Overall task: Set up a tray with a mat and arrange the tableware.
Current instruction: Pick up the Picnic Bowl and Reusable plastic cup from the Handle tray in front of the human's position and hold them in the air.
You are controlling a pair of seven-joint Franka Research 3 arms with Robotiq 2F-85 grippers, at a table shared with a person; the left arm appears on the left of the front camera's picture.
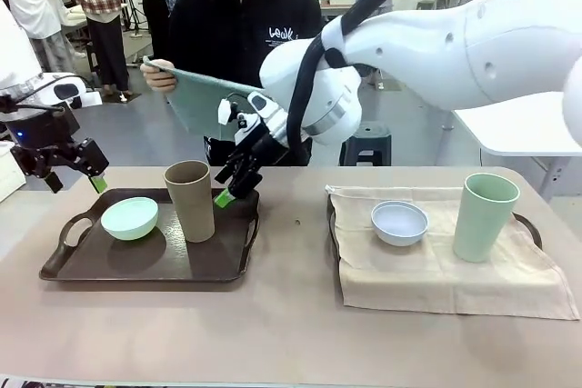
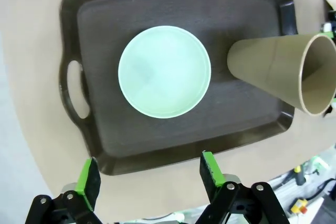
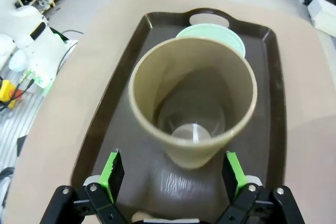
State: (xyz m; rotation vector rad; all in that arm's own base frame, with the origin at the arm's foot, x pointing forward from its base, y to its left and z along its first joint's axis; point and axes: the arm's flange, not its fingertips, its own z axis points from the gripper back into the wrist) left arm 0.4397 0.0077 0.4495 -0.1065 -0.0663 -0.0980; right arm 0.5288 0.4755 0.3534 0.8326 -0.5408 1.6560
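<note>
Count: two trays, two bowls, two cups, one mat laid, two claws.

- left tray [image 1: 55, 265], dark brown with cut-out handles, bare of cloth. It carries the mint green bowl [image 1: 129, 217] on its left half and the tan cup [image 1: 190, 199] upright on its right half, bowl and cup apart.
- right tray [image 1: 531, 227], dark, covered by the beige cloth mat [image 1: 455, 279]. The pale bluish white bowl [image 1: 399, 222] sits left on the mat and the pale green cup [image 1: 485, 216] stands right, well apart.

Writing: small white print on the person's black shirt, roughly "Lewki", with a finer line below too small to read. No labels on the tableware.

- The person at the far side grips a flat grey-green sheet [image 1: 205, 102] with one hand [image 1: 159, 74].
- left claw [image 1: 75, 184]: released, fingers spread, nothing between them. It hangs above the far left corner of the left tray. Its wrist view looks down on the bowl [image 2: 164, 72], which lies ahead of the pads and clear of them.
- right claw [image 1: 235, 190]: released and wide, reaching across to the left tray's far right edge, just right of the tan cup. In its wrist view the cup [image 3: 191, 103] stands ahead, in line with the gap, and neither pad touches it.
</note>
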